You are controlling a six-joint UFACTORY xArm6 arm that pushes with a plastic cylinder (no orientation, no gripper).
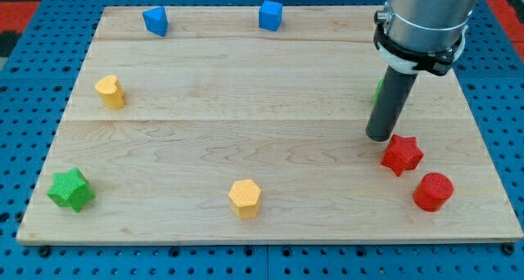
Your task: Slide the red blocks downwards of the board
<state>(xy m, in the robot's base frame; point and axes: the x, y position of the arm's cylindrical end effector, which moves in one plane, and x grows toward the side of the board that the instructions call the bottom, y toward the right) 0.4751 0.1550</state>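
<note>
Rod down on the wooden worktop at the view's right, my tip just up and left of the red star block, very close, contact not clear. No jaws or fingers on this end effector: a plain dark rod, nothing held. Red cylinder block just below and right of the star, near the worktop's lower right corner, a small gap between the two. Sliver of a green block behind the rod, shape hidden. Blue blocks along the top edge: one towards the left, a cube near the middle. Yellow block at the left side, green star block in the lower left corner, yellow hexagon block at bottom centre.
</note>
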